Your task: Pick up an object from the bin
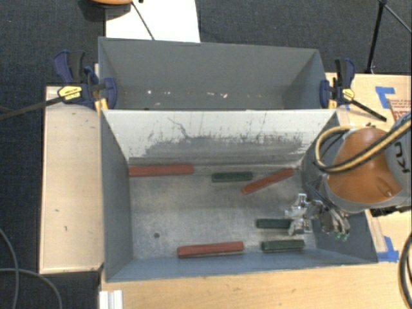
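Note:
My gripper (300, 216) hangs low at the right side of the bin, just off the right end of a short dark green bar (273, 223) lying flat on the floor. A second dark green bar (282, 244) lies just below it, near the front wall. Up and to the left of the gripper an orange-red bar (267, 181) lies tilted. I see nothing held in the gripper.
A red-brown bar (210, 250) lies near the front wall, another red-brown bar (161, 170) at the back left, and a third dark green bar (232, 177) at the back middle. The arm's orange cover and cables overhang the bin's right wall.

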`<action>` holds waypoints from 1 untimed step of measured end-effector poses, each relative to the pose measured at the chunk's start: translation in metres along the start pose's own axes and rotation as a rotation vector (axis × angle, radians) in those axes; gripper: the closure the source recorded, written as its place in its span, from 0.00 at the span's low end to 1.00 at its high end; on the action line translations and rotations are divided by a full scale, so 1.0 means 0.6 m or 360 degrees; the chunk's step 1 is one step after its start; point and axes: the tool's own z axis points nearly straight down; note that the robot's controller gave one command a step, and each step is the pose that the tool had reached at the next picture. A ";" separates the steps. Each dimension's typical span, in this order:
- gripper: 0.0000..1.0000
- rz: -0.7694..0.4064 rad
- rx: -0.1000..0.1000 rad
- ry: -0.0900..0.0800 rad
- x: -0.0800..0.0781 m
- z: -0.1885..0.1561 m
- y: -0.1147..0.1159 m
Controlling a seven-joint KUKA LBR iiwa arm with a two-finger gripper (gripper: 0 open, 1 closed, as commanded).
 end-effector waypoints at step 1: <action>1.00 -0.0001 0.0000 0.0000 0.000 0.000 0.000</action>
